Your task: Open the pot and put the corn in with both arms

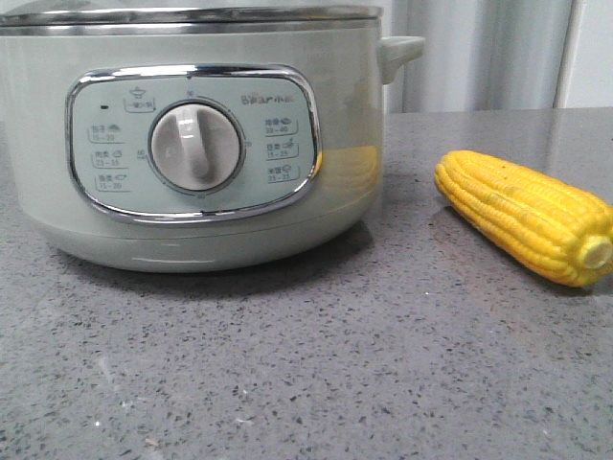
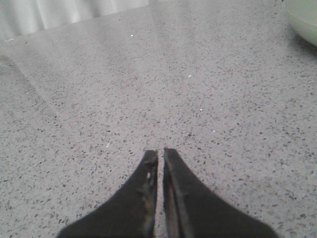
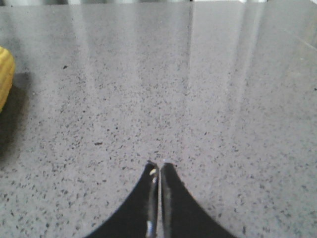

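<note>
The pale green pot stands on the left of the grey speckled table, its white dial facing me and its lid on. The yellow corn lies on the table to the pot's right, pale stub end toward me. Neither gripper shows in the front view. In the left wrist view my left gripper is shut and empty over bare table, with an edge of the pot far off. In the right wrist view my right gripper is shut and empty, with a sliver of the corn at the frame's edge.
A small side handle sticks out from the pot toward the corn. A pale curtain or wall closes the back of the table.
</note>
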`<move>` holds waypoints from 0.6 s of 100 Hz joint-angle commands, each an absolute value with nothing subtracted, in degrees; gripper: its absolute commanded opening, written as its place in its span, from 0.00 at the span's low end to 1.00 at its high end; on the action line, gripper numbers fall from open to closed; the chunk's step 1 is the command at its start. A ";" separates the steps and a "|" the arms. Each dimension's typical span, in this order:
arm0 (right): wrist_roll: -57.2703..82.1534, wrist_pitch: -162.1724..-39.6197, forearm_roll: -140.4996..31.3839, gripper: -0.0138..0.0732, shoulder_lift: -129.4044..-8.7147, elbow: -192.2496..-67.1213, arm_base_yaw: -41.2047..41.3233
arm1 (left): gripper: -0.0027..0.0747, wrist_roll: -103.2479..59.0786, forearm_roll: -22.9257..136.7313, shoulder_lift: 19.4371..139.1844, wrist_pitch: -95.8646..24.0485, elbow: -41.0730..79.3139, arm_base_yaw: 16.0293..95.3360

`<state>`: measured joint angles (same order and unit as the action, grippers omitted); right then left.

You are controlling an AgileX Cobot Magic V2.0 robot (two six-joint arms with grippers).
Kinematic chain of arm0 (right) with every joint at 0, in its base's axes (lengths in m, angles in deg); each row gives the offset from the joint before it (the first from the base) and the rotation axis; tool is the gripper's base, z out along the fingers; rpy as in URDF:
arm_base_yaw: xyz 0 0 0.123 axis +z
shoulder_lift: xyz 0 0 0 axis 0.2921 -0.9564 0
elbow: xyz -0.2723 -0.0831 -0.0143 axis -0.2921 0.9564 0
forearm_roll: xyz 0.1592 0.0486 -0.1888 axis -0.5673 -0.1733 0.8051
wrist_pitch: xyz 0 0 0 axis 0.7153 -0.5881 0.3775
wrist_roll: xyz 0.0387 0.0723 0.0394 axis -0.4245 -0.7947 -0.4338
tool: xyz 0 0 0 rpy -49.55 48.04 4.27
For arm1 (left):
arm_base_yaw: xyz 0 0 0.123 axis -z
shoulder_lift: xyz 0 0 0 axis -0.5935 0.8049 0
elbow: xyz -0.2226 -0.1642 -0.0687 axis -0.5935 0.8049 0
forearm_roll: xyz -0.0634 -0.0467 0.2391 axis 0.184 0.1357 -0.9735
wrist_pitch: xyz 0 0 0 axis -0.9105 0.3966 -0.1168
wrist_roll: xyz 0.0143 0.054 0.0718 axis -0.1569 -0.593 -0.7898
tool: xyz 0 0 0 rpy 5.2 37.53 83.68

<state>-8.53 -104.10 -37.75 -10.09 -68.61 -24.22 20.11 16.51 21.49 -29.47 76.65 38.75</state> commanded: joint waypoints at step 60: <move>-7.98 -94.40 -37.19 0.07 -8.87 -67.45 -24.36 | 0.01 20.33 16.66 19.54 -42.69 76.98 38.72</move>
<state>-8.53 -99.50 -37.75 -10.09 -68.61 -24.22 20.11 16.39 21.49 -36.70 76.65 38.75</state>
